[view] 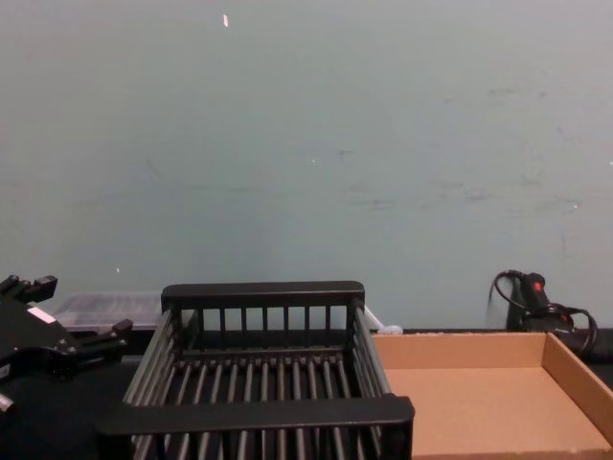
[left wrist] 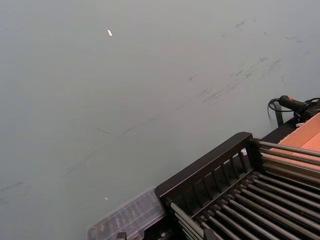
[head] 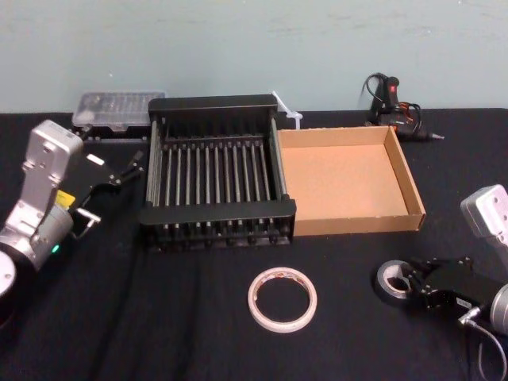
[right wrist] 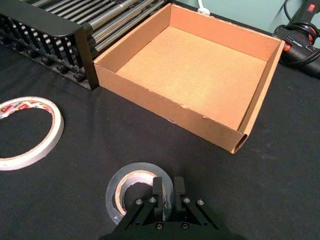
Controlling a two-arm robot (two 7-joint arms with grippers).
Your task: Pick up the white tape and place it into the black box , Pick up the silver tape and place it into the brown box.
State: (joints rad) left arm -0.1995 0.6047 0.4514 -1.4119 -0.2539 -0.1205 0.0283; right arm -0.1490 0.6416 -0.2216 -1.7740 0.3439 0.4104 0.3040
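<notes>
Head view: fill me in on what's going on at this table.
The right gripper is on the silver tape. Its jaws are closed over the roll's wall, with one finger inside the core. The roll lies on the table in front of the brown box. The white tape lies untouched in front of the black box. Both boxes are empty. The left gripper hangs beside the black box's left side, jaws open, holding nothing.

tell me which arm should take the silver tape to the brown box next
Right. The right gripper pinches the silver tape by its wall, just in front of the brown box. The left gripper is off beside the black box.
</notes>
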